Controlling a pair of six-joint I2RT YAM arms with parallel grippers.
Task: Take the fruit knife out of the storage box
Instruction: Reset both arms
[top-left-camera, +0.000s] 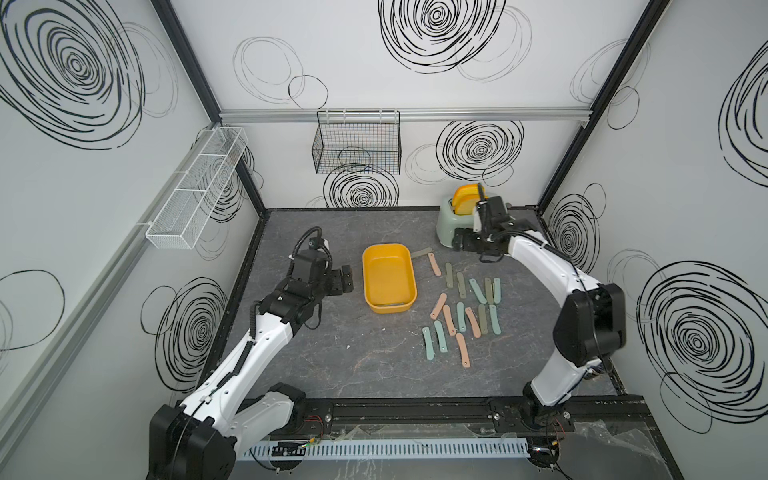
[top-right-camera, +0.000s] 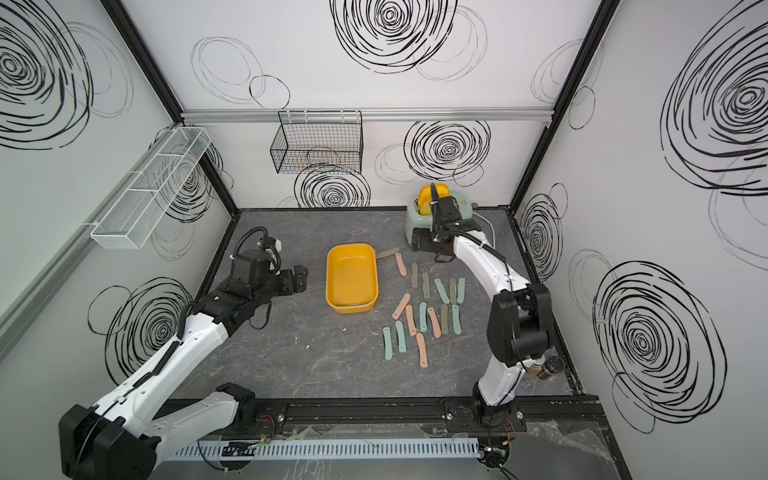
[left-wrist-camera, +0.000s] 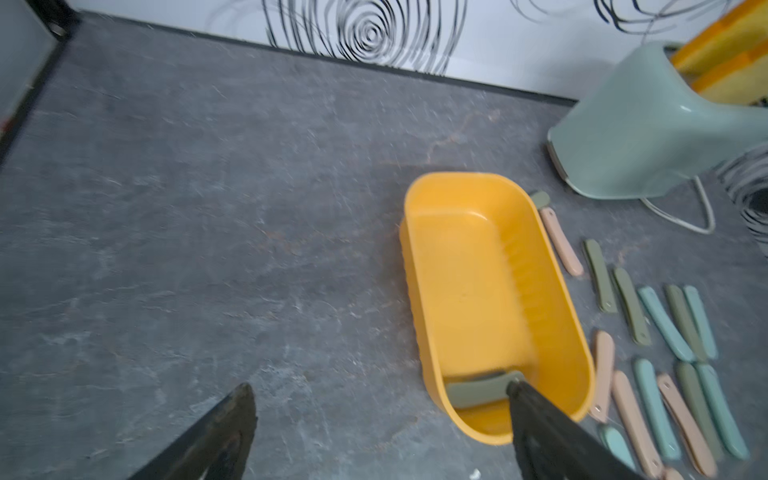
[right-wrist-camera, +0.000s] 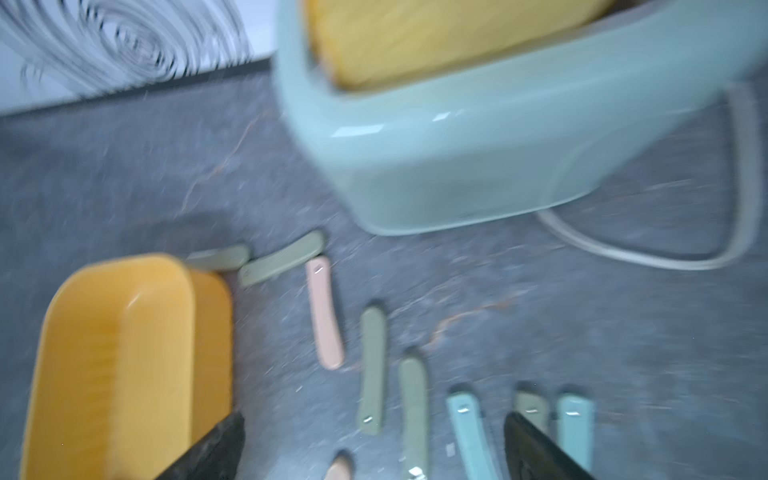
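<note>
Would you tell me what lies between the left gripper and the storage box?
Only bare grey tabletop: in both top views a short empty stretch separates the left gripper from the storage box.

Robot test cell, swirl-printed panel walls (top-left-camera: 457, 54), aluminium frame rail (top-left-camera: 399, 114), two bench-mounted arms

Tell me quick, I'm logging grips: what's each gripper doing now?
Left gripper: open, holding nothing, beside the storage box.
Right gripper: open, holding nothing, above the knives on the table.
</note>
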